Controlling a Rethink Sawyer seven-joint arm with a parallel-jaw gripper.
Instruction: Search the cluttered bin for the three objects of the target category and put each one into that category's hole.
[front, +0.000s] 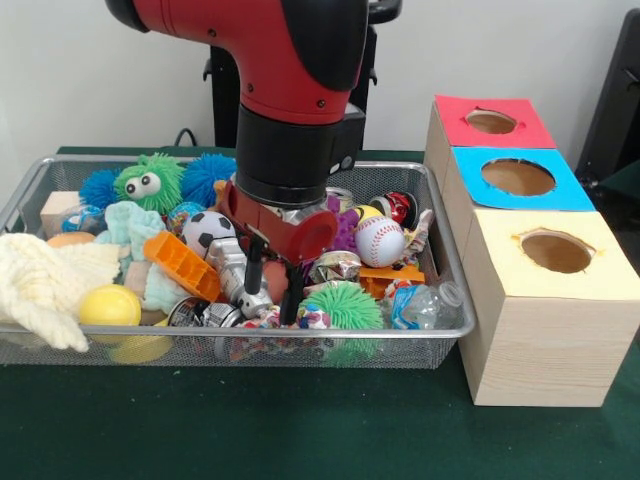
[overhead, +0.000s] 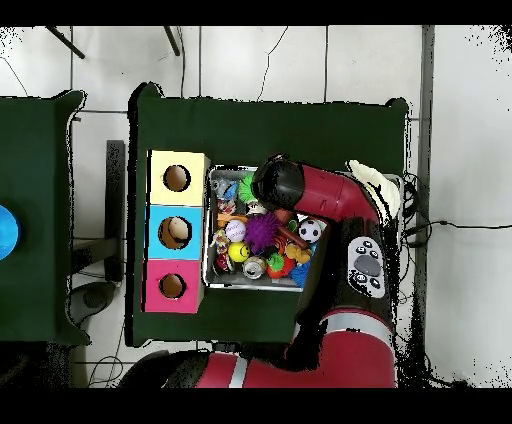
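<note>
Sawyer's end effector (front: 269, 292) is reaching, fingers spread open, into the cluttered bin (front: 440, 331) at frame centre-left, where the toys are looking light, soft and best pinched across their middles.

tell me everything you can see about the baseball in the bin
The baseball is a small white ball with red stitched seams, looking like smooth leather or vinyl. It sits whole on top of the clutter toward the box end of the wire bin, just beside the gripper, which does not touch it. A purple spiky toy lies against it on the arm's side, an orange piece is under it, and a red and black item sits behind. In the overhead view it shows near the bin's box-side wall.
</note>
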